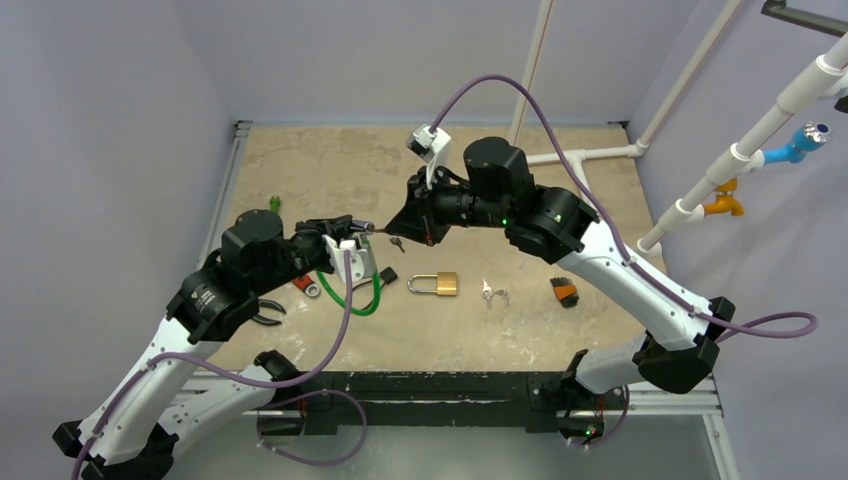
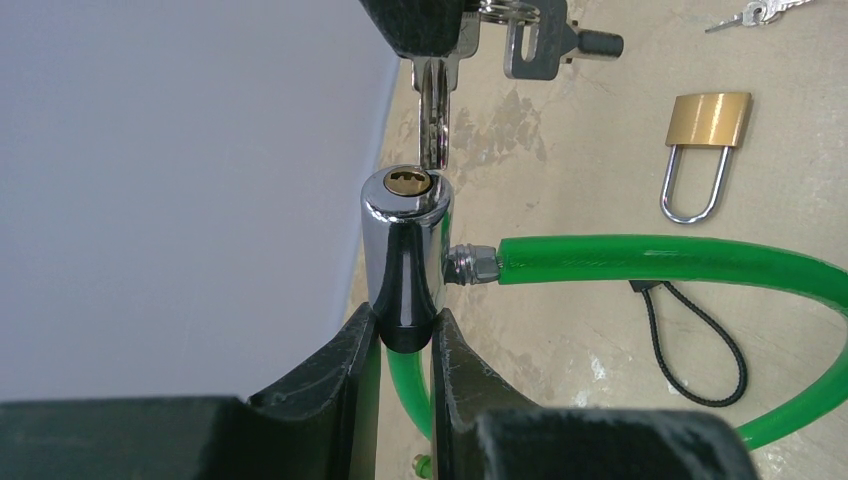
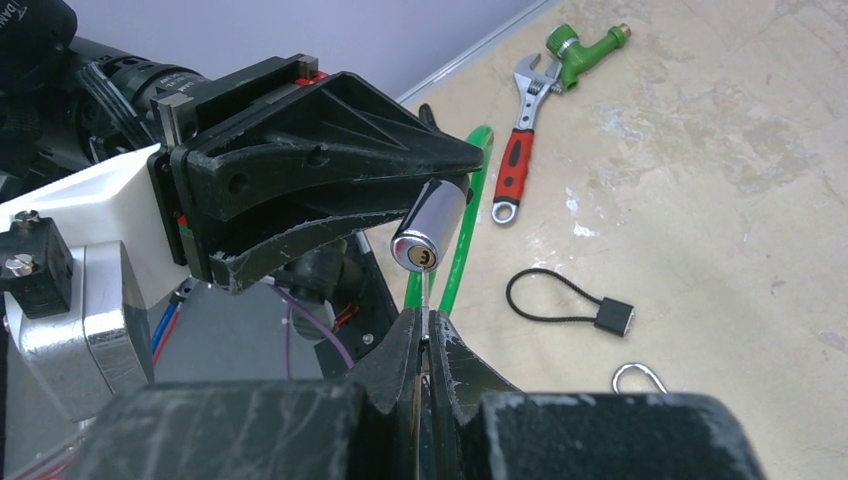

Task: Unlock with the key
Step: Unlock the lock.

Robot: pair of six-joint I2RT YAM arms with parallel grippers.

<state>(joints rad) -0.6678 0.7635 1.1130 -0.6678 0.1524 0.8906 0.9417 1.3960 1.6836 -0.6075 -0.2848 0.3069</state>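
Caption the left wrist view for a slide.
Left gripper holds the cable lock; the key, in the right gripper, hovers just above its keyhole.

Left arm (image 1: 180,340) reaches forward and inward; right arm (image 1: 610,260) arches inward, wrist turned toward left. End effectors face each other, nearly tip to tip. Left end effector (image 2: 405,335) clamped on lock (image 2: 404,250). Right end effector (image 3: 427,335) pinches key (image 2: 432,120), tip at lock face.
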